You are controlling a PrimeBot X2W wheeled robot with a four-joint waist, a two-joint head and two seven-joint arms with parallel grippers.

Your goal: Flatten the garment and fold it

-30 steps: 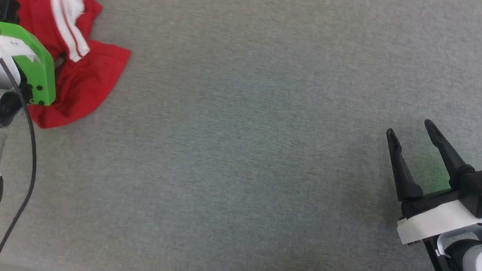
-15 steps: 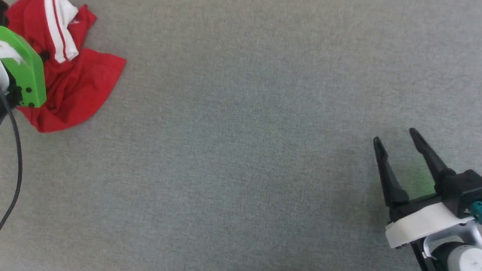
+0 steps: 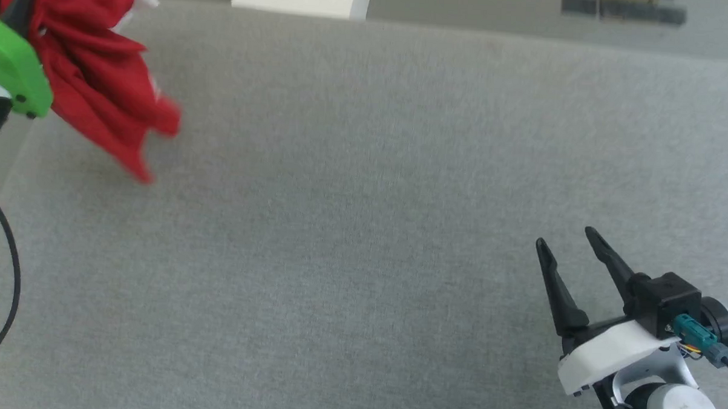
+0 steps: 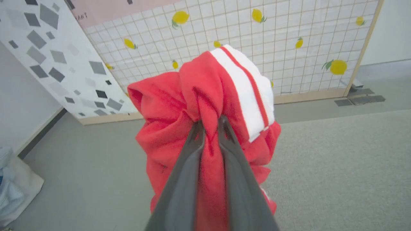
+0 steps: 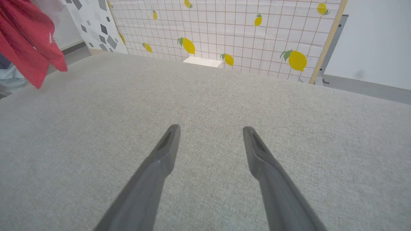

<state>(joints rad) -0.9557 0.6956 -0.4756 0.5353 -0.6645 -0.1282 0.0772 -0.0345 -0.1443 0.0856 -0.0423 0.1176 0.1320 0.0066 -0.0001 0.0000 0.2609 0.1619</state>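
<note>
Early stage. L gripper (image 4: 210,123) clenched on bunched garment (image 4: 167,106), which hangs crumpled over far-left edge of grey table (image 3: 363,228). R gripper (image 3: 566,236) splayed, empty, well apart at near right. Nothing flattened yet; spreading + all folds left to do

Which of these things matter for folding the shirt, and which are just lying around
Job: shirt, left gripper shut on it, open right gripper, grey table.
Lying about: lemon screen, speckled panel, white block, pale-blue cloth.
</note>
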